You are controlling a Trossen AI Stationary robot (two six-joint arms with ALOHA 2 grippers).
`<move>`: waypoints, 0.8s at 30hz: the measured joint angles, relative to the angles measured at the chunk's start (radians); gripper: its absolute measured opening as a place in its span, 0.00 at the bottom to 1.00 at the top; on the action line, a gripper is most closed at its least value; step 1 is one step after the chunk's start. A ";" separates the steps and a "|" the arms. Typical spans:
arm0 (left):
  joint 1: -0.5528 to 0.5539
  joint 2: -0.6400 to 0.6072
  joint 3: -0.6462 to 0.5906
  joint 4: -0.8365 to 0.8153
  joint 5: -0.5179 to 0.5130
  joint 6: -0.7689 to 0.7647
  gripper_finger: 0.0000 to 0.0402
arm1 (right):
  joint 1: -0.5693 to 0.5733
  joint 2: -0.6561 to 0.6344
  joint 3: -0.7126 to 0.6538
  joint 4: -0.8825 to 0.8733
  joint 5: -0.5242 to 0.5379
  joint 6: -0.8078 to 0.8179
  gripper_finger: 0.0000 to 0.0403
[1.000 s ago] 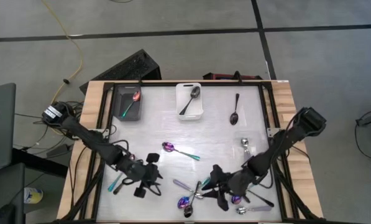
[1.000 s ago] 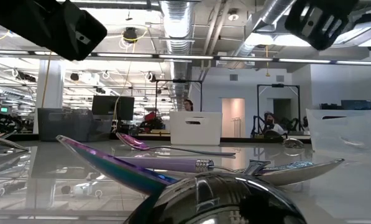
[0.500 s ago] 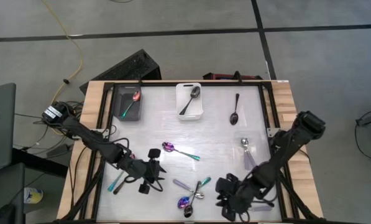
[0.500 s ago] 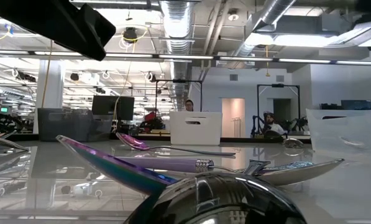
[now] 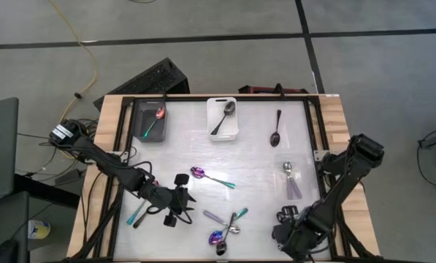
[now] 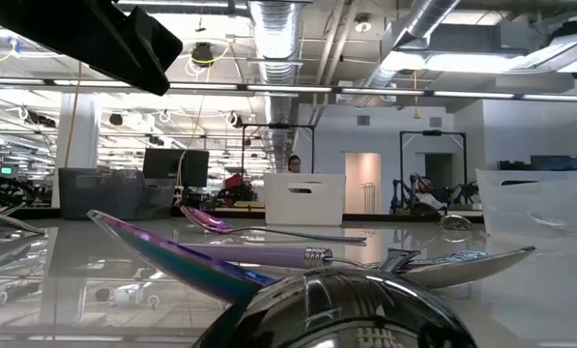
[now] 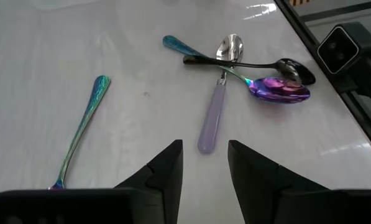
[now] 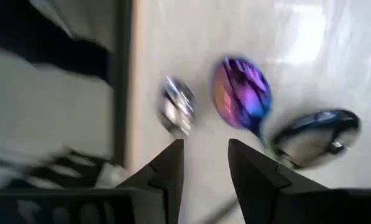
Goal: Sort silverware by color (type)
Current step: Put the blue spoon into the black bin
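Spoons lie flat on the white table. A purple spoon with a teal handle [image 5: 211,177] lies mid-table. A crossed pile [image 5: 226,226] lies near the front edge, and in the left wrist view it shows a lilac-handled silver spoon [image 7: 214,115], a black spoon [image 7: 250,63] and a purple spoon [image 7: 278,89]. My left gripper [image 5: 178,201] is open and empty, left of the pile. My right gripper [image 5: 291,232] is open and empty at the front right, over a silver bowl [image 8: 178,112], a purple bowl [image 8: 242,93] and a black bowl [image 8: 316,137].
A grey bin [image 5: 150,121] holds a purple spoon and a white bin [image 5: 223,117] holds a black spoon, both at the far edge. A black spoon [image 5: 276,130] lies far right, a lilac-handled spoon [image 5: 291,180] right, and a teal-handled spoon [image 5: 137,213] front left.
My right gripper has swung from beside the spoon pile toward the table's right and near edges, and has left the low view. My left gripper has shifted a little toward the far edge and the pile. The spoons have stayed put.
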 joint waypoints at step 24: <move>0.007 0.000 0.000 0.004 -0.014 0.004 0.28 | -0.010 0.178 -0.011 -0.091 0.029 -0.213 0.37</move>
